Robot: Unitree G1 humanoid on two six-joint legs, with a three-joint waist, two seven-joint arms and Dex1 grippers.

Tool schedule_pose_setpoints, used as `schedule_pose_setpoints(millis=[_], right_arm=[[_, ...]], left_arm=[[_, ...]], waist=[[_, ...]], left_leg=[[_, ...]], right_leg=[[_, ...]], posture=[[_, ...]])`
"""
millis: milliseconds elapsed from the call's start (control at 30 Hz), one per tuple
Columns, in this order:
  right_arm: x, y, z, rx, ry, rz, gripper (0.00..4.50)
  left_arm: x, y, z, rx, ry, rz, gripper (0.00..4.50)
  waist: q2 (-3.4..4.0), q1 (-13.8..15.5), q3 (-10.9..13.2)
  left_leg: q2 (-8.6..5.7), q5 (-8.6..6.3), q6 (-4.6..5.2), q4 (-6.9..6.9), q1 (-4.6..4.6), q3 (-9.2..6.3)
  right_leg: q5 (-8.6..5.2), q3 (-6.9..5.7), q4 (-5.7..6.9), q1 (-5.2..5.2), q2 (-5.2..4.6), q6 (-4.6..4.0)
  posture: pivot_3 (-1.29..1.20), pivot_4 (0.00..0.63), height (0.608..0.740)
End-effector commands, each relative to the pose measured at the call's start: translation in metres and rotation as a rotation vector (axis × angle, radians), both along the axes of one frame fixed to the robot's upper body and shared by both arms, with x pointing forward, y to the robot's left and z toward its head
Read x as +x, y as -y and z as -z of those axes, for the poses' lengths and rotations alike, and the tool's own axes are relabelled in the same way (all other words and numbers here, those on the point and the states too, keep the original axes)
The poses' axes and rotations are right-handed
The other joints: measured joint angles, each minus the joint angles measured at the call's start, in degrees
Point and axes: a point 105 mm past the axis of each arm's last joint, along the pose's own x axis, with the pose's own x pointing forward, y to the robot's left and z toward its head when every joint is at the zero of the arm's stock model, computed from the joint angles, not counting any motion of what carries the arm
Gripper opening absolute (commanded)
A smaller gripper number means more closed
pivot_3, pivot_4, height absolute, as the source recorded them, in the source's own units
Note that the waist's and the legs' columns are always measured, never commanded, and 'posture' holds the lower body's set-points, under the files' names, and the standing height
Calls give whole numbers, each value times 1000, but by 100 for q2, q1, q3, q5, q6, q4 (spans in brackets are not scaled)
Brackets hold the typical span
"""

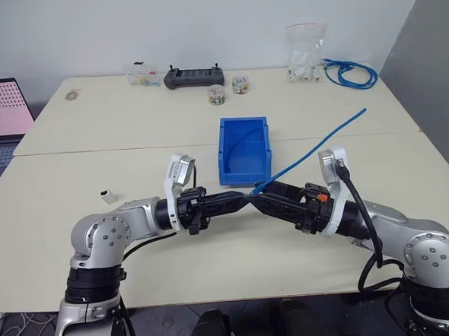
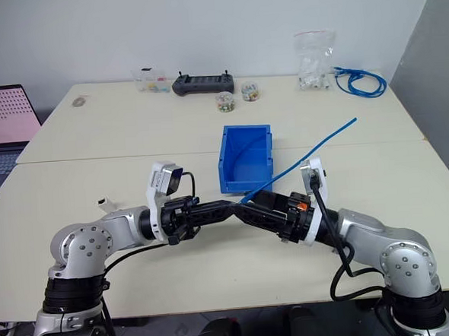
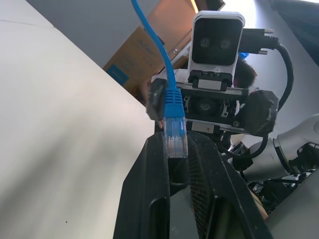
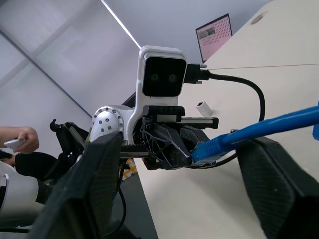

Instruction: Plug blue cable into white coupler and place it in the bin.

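At the centre of the head views, low in the frame, the two arms meet tip to tip well above the pale counter (image 1: pixel 206 123). The left gripper (image 1: pixel 242 199) has its fingers (image 3: pixel 149 194) closed on the clear plug at the end of the cable (image 1: pixel 315 149), and the left wrist view shows that plug pinched between the two black fingers with the blue boot standing just above them. From there the cable rises toward the upper right of the frame, passing over the right gripper (image 1: pixel 263 199) and ending free in the air above the counter. In the right wrist view the right gripper's fingers (image 4: pixel 102 184) stand wide apart on either side of the cable's plug end; they seem not to be touching it, though the angle makes that hard to confirm. The bin (image 1: pixel 244 148) sits on the counter just above the meeting point in the frame, with a thin line that may be another cable inside it. The coupler (image 1: pixel 108 196) lies by itself on the counter at the left, well apart from both grippers. Along the far edge, at the top of the frame, are a black controller (image 1: pixel 194 77), a clear bag (image 1: pixel 306 52) and a blue coil (image 1: pixel 350 73).
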Motion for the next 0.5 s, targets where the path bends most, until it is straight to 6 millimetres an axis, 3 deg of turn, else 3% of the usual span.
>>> schedule_pose_setpoints(millis=[33, 367, 500], right_arm=[[-3, -3, -11, 54, 28, -26, 2475], [-11, -7, -10, 56, 15, -74, 136], [-13, -8, -10, 56, 13, -83, 86]], left_arm=[[-4, -1, -8, -10, 46, 1, 235], [-4, -4, -4, 1, 40, -6, 235], [-3, -3, -5, -13, 51, -12, 235]], waist=[[0, 0, 0], [0, 0, 0], [0, 0, 0]], left_leg=[[0, 0, 0, 0, 0, 0], [0, 0, 0, -2, -1, 3], [0, 0, 0, -2, -1, 3]], right_leg=[[0, 0, 0, 0, 0, 0], [0, 2, 0, -2, 0, 0], [-1, 2, -1, -2, 0, 0]], posture=[[0, 150, 740], [0, 150, 740], [0, 150, 740]])
